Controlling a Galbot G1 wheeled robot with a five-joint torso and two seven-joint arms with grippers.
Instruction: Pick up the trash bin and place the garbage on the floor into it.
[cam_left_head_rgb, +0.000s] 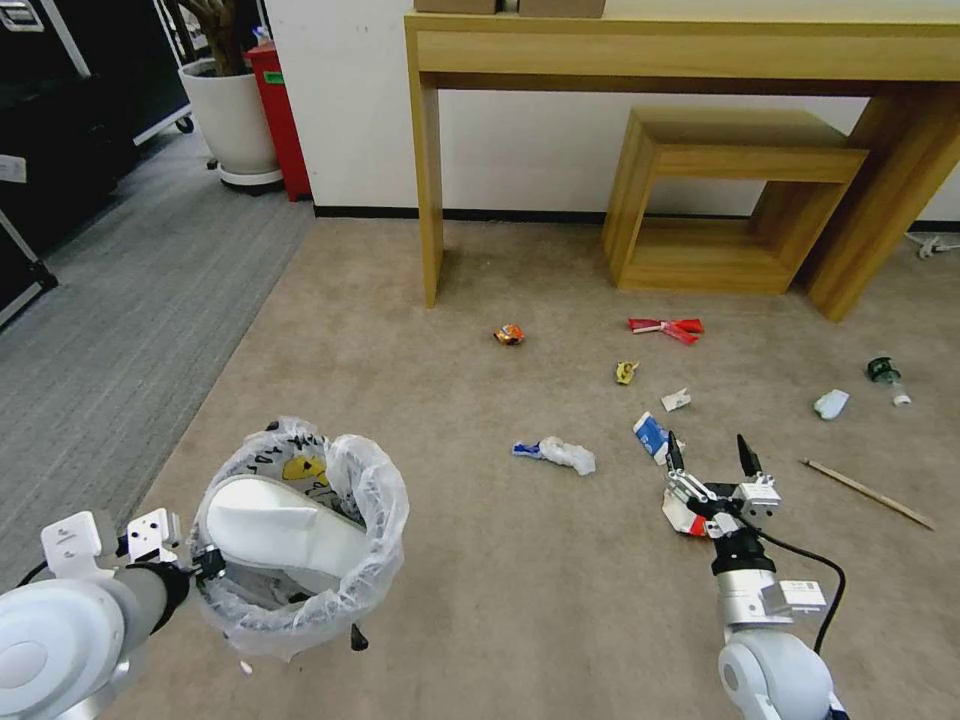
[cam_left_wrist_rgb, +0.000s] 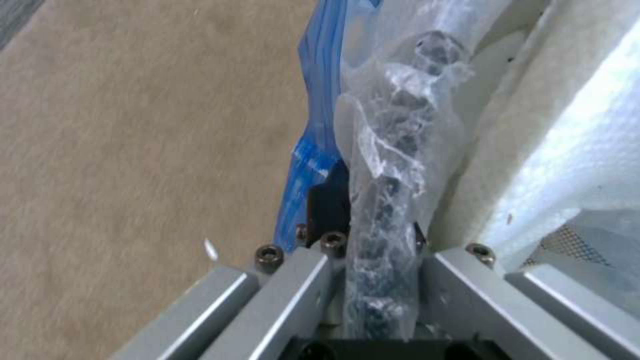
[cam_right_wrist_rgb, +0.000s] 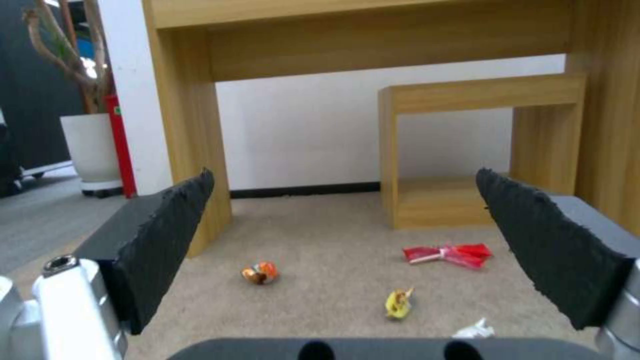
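Lower left of the frame, my left end effector (cam_left_head_rgb: 205, 563) clamps the bagged rim of the trash bin (cam_left_head_rgb: 300, 535), a slipper (cam_left_head_rgb: 285, 530) inside, while my right end effector (cam_left_head_rgb: 712, 462) hovers open, lower right, over a carton (cam_left_head_rgb: 651, 434) on the floor (cam_left_head_rgb: 480, 620); thin plastic could slip, tipping everything out.

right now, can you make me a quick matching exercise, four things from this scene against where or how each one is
Things:
1. white slipper
2. red wrapper
3. wooden stick
4. right tool

Places or states:
A. open, above a blue-red carton
B. on the carpet near the small wooden stool
C. inside the trash bin, whose rim the left tool grips
D. on the carpet on the robot's right, past the right tool

Pairs: 1-C, 2-B, 3-D, 4-A
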